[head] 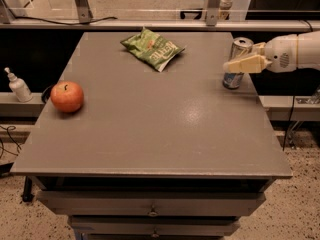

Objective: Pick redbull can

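Note:
The redbull can (240,47), slim, silver and blue, stands upright near the table's right edge. My gripper (240,58) reaches in from the right at the can's mid height, on a white arm (295,51). Its fingers are open and straddle the can. The near cream finger (246,64) crosses in front of the can and hides its middle; the far finger shows just behind the can's right side. The can's base rests on the table.
A red apple (66,96) sits at the table's left. A green chip bag (152,49) lies at the back centre. The grey table (160,129) has drawers below. A white bottle (18,86) stands on a ledge to the left.

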